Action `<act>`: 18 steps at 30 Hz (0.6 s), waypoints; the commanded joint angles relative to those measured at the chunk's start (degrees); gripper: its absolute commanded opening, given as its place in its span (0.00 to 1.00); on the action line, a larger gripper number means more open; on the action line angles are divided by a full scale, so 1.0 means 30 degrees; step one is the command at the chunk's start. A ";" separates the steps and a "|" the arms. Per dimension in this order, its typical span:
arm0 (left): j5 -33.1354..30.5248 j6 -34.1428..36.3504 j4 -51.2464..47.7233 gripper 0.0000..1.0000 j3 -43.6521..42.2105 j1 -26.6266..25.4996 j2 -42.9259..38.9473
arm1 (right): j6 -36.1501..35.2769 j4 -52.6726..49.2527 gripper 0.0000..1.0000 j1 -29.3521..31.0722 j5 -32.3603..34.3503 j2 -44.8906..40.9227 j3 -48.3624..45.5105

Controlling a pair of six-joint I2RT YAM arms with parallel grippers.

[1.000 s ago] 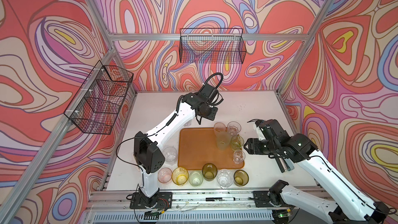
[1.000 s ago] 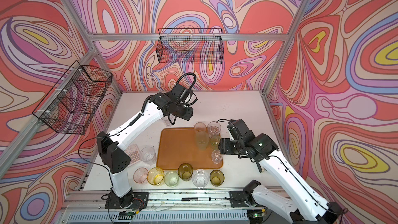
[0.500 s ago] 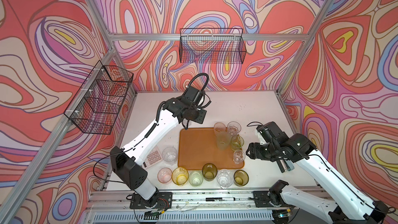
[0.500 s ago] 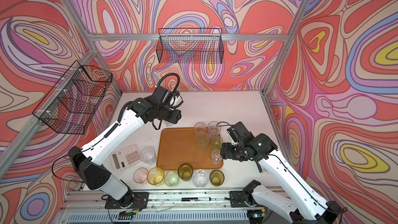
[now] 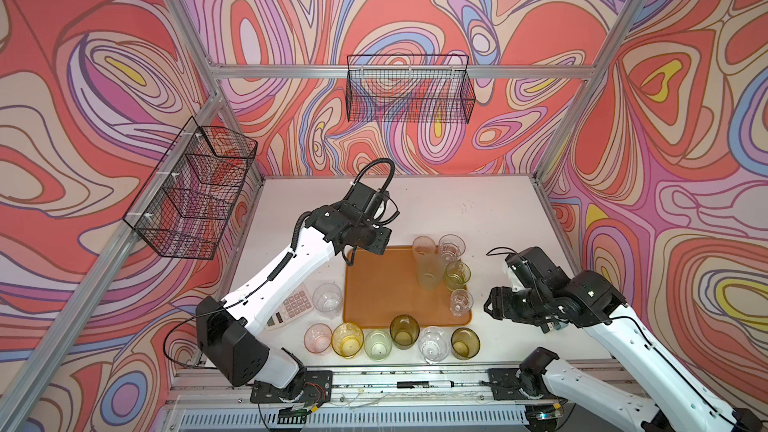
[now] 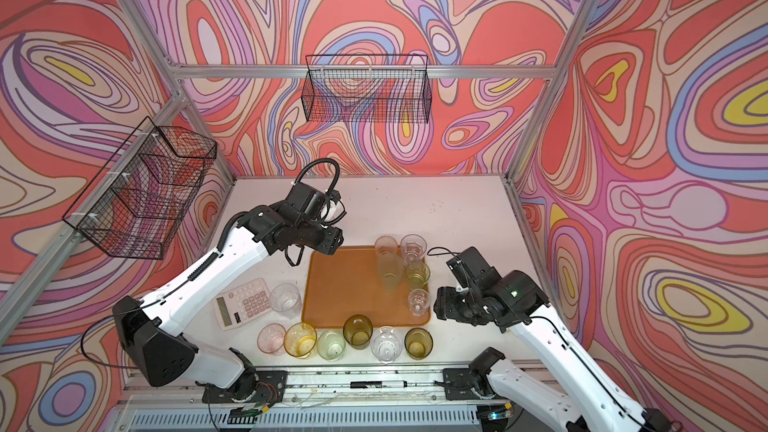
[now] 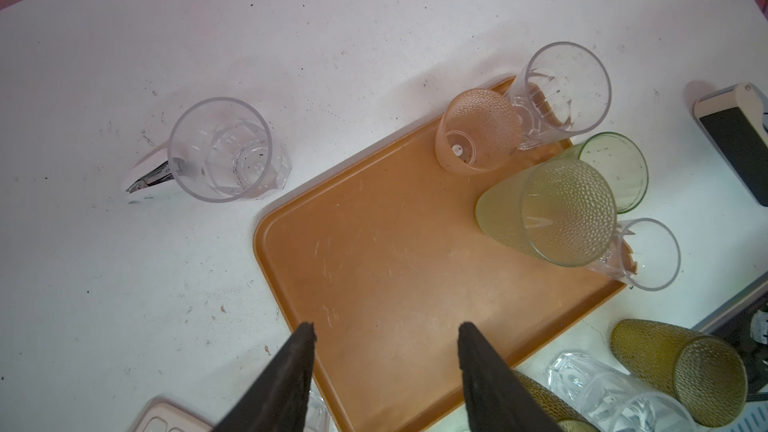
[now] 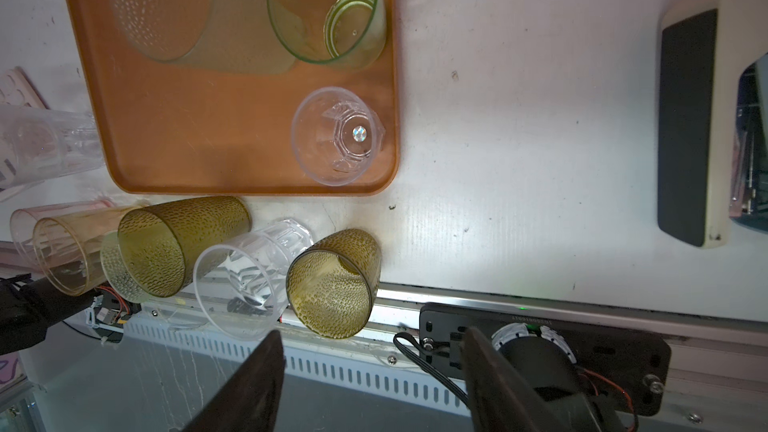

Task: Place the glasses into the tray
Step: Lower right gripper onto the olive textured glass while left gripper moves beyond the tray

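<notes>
Swirling pink-and-orange walls all round, white worktop (image 5: 478, 209) below, and the tray (image 5: 382, 284) sits mid-worktop with 5 glasses (image 5: 457, 274) bunched along its right side, among them a frosted glass (image 5: 430, 270) taller than the rest and a small clear glass (image 5: 460, 302) tight by the rim. 6 more stand in a row (image 5: 378, 344) just in front of the tray, and 1 clear glass (image 5: 327, 300) waits by its left edge near a calculator (image 6: 243, 303). 1 faceted glass (image 7: 220, 149) shows only in the left wrist view, touching a stapler (image 7: 145, 178); from above the left arm covers it. Left end effector (image 7: 384, 330) hangs over the tray's far left corner, jaws parted, nothing between them. Right end effector (image 8: 372, 336) hovers off the tray's right side toward the front rail, jaws wide, empty too, an olive glass (image 8: 332, 284) nearest. Danger now: that row is packed close, so a finger sliding in could topple a neighbour, maybe over the front edge. The tray's right side is crowded too, and a careless set-down could tip the frosted glass. Clear rims are hard to trace against white, and a beige-and-black device (image 8: 685, 126) by the right arm I can't identify.
</notes>
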 commanded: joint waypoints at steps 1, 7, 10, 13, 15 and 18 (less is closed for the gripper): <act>0.0075 0.0136 0.1049 0.60 -0.0367 0.0225 -0.0728 | -0.0042 -0.0398 0.69 -0.0043 -0.0177 -0.0594 -0.0222; 0.0695 -0.0075 0.1537 0.60 -0.0807 0.0897 -0.1084 | 0.0291 -0.0346 0.67 -0.0028 -0.0974 -0.0852 -0.1332; 0.0694 0.0136 0.1435 0.60 -0.0777 0.1137 -0.1169 | 0.0453 -0.0119 0.67 -0.0043 -0.1305 -0.1039 -0.1873; 0.0957 0.0054 0.1344 0.61 -0.0749 0.1438 -0.1085 | 0.0456 0.0380 0.65 -0.0037 -0.1836 -0.0921 -0.2490; 0.1048 0.0020 0.1359 0.60 -0.0747 0.1531 -0.1113 | 0.0489 0.0659 0.65 -0.0013 -0.2017 -0.0991 -0.2857; 0.0932 0.0052 0.1409 0.61 -0.0876 0.1563 -0.1173 | 0.0298 0.0942 0.64 0.0015 -0.2166 -0.0935 -0.3307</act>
